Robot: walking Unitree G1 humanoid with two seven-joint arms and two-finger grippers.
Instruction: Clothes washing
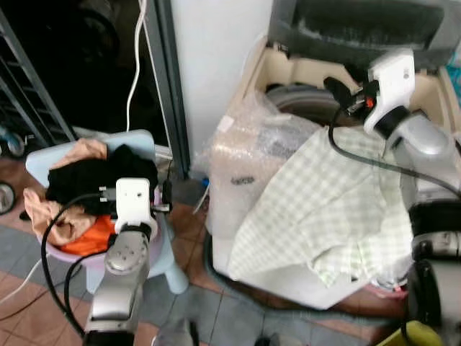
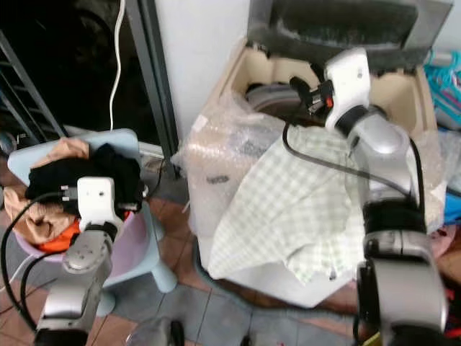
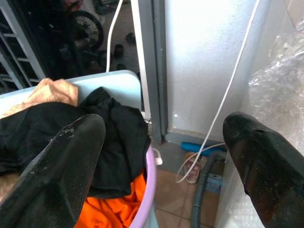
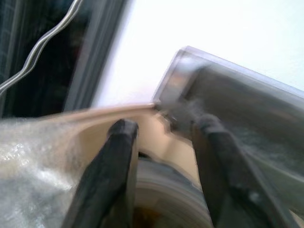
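Lower left: lilac plastic basket (image 3: 142, 209) of black, orange and peach clothes (image 1: 94, 176), left gripper (image 3: 161, 156) above, fingers spread, empty. Upper right: right gripper (image 4: 161, 156), fingers apart, over the open cream top-loading washing machine (image 1: 302, 79), draped with a green-checked cloth (image 1: 324, 194).

Head stereo pair looking forward and down from above, both eyes sharing same scene: washing machine (image 1: 302, 108) at right, laundry basket (image 1: 79, 252) on stool at left.

Left wrist camera looking along left hand (image 3: 161, 161), sitting close over basket, facing wall corner and bubble-wrapped machine side.

Right wrist camera looking along right hand (image 4: 161, 156), hovering close over machine's open top, facing raised lid (image 4: 237, 95); picture blurring.
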